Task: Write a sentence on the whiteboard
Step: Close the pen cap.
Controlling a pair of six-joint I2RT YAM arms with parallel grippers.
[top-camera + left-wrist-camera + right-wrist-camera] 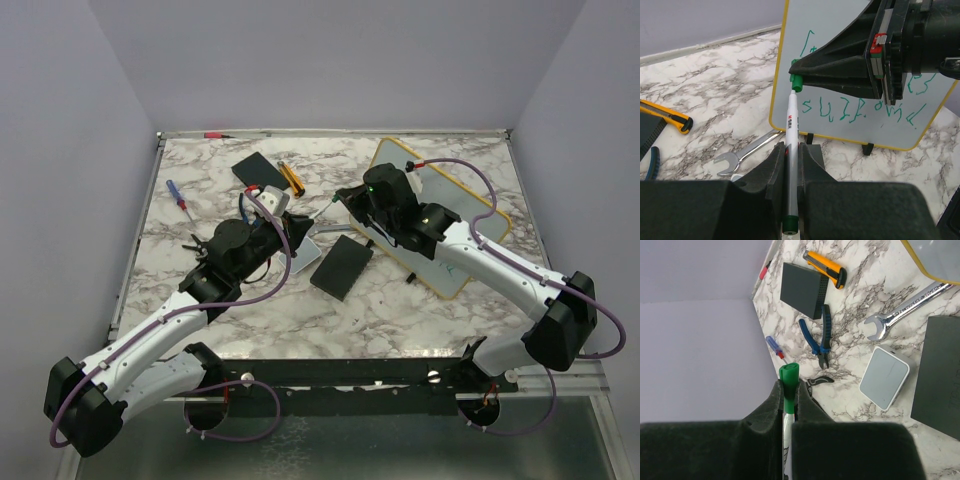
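Observation:
The whiteboard [478, 222], white with a yellow rim, stands propped on small black feet at the right; it also shows in the left wrist view [835, 40]. The sentence [860, 112], green lettering in two lines, is partly hidden by my right arm. My left gripper [792, 147] is shut on the barrel of a white marker [791, 125]. My right gripper [789, 385] is shut on the marker's green cap [789, 374], just in front of the board's left edge. The two grippers meet end to end at the table's middle [318, 212].
Black slabs lie at the centre [342, 266] and the back [251, 167]. An orange utility knife [291, 177], a blue screwdriver [177, 195], blue pliers [817, 337], a wrench [742, 155] and a pale pad [885, 377] lie on the marble table. A red pen [213, 133] lies at the back edge.

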